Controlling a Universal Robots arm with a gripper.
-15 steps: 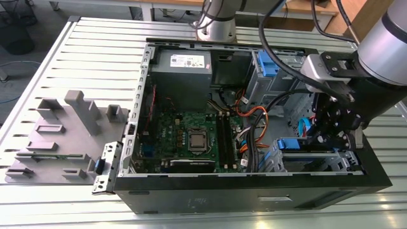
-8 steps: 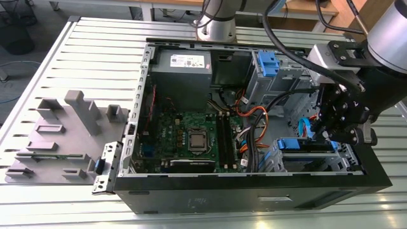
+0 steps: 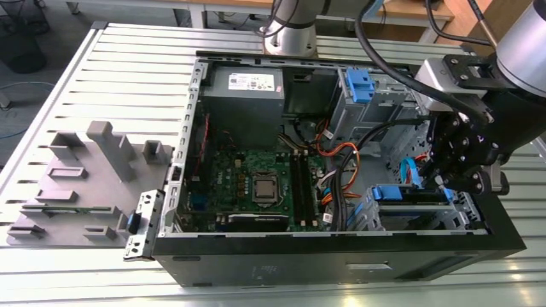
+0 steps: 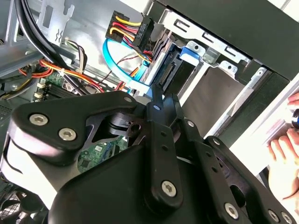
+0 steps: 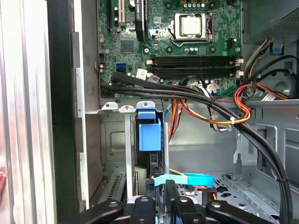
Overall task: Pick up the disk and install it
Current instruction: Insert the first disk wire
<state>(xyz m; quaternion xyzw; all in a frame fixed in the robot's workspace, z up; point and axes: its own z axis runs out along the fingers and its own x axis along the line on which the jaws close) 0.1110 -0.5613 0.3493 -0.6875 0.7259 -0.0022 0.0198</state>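
In the exterior view the open computer case (image 3: pixel 204 128) lies on its side on a slatted metal table (image 3: pixel 128 57), and the black gripper (image 3: pixel 445 181) hangs just over the drive cage (image 3: pixel 461 211) at the case's front corner, on the exterior view's right. The disk (image 3: pixel 410 206) sits inside that cage, its blue bracket (image 3: pixel 397 192) showing at the cage's mouth, directly below and beside the gripper. In the first wrist view the disk (image 5: pixel 150 154) stands edge-on in the cage slot with its blue tab (image 5: pixel 149 133) facing the motherboard (image 5: pixel 177 37), and the gripper (image 5: pixel 164 186) is right at its rear end, near the light blue data cable (image 5: pixel 191 178). In the second wrist view the fingers (image 4: pixel 163 105) come together to a narrow tip with almost no gap, reaching toward the disk's (image 4: pixel 180 70) connector end; whether they pinch anything there cannot be told. A person's hand (image 4: pixel 285 154) is over the table beside the case.
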